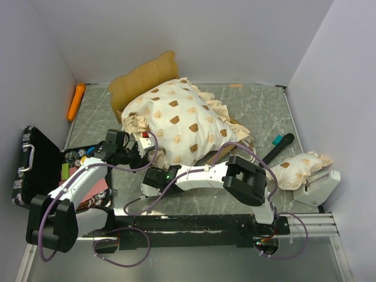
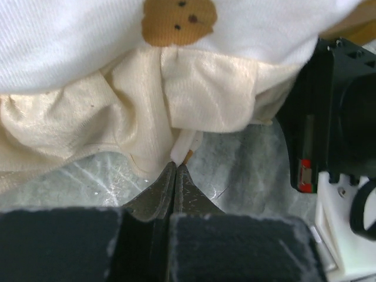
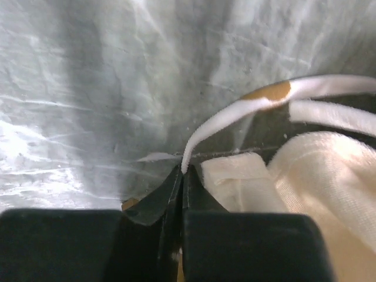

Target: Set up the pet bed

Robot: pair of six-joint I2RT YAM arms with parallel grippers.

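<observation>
Just ahead of my left fingers (image 2: 158, 197) sits the mattress (image 2: 117, 117) — they are closed tight, tips at its frill. My right fingers (image 3: 197, 200) pinch its thin white edge. I should pull both sides evenly, slowly — flat into the bed frame (image 1: 144, 76) beyond.

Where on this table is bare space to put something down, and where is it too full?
Best is the far right corner, between the mattress, the back wall and the black stick. A smaller patch lies far left, between the orange object and the headboard. Crowded: the near left by the open case, and around the pillow.
</observation>
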